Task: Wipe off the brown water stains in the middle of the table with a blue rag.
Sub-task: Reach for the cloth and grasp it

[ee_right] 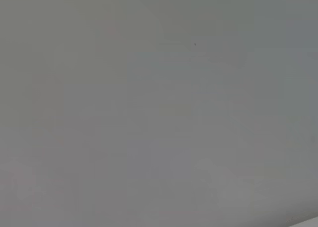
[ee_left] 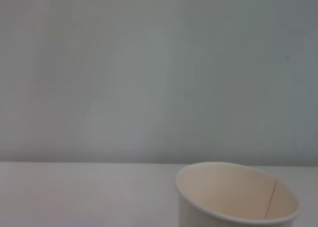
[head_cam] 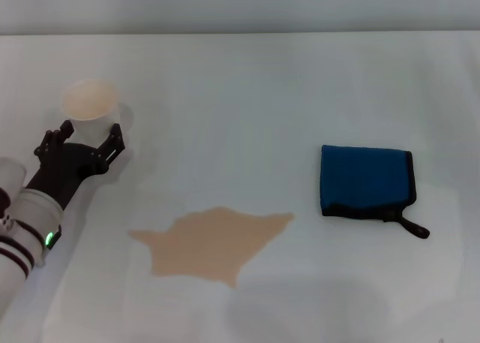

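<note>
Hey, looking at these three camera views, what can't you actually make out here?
- Right pincer: in no view; the right wrist view shows only blank grey.
- Cup: its base is cut off by the left wrist view's edge; in the head view the left pincer, open, hides its lower part.
- Left arm: runs off the head view's corner.
- Rag: folded, so its inner layers are hidden.
- Stain: wet or dried, cannot tell.

Your head view looks down on the desk (head_cam: 247, 88); left wrist sits low, sharing the cup (head_cam: 90, 100) (ee_left: 238, 197); right wrist faces blankness
</note>
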Available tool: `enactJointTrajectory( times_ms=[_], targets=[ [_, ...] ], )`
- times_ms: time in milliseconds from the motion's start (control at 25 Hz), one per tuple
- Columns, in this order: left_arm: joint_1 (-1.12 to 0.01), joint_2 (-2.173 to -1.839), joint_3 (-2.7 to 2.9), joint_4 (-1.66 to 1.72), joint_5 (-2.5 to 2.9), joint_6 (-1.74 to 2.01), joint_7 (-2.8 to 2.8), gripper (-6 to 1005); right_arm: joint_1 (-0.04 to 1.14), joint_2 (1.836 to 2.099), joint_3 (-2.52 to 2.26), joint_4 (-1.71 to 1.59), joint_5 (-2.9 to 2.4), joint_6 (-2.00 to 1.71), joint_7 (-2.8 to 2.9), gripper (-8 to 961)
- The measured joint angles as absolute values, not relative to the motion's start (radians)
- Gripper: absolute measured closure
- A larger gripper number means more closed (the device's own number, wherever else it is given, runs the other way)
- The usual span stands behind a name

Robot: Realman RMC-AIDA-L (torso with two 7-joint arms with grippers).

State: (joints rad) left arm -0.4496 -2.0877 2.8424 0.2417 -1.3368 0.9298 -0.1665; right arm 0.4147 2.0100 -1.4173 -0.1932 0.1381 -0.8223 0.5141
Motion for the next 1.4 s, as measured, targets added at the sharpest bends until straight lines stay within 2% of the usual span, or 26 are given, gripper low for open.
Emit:
enactJointTrajectory(
  times_ms=[560,1000,1200,1400],
  targets=[
    [-0.353,-2.086,2.843,0.297,-1.312,1.035,-0.156,116,0.414,2.011,-1.417,-0.194,0.138,-0.822,0.510,131],
    [-0.196,-2.084,2.842,0.347,-1.287,1.283,-0.163,115,0.420,2.006,-1.419,-0.206,0.134,-0.814,0.525,132],
    [-0.139,-2.084,2.842,0.338,-1.304,1.378,-0.163,116,0.412,1.979,-1.480,-0.256,0.028,-0.813,0.689,132],
    [-0.115,-2.081,2.837,0.298,-1.358,1.404,-0.172,117,0.407,1.916,-1.541,-0.401,-0.301,-0.811,0.976,132]
  ],
)
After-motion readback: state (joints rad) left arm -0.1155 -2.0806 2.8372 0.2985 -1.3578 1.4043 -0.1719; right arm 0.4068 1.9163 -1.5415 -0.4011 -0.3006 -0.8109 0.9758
